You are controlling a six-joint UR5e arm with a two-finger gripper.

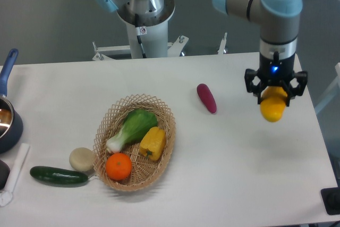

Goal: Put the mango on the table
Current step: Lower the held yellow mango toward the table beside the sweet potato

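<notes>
The mango [273,108] is a smooth yellow fruit shading to orange at its top. It hangs in my gripper [274,95], which is shut on its upper end. The gripper holds it above the right side of the white table [239,174], clear of the surface, with a faint shadow below it. The mango's top is hidden between the black fingers.
A purple vegetable [206,98] lies left of the gripper. A wicker basket [136,142] at centre-left holds a leafy green, a yellow pepper [152,143] and an orange [118,166]. A cucumber [58,176], a pale round thing [82,159] and a blue pot [6,123] are at the left.
</notes>
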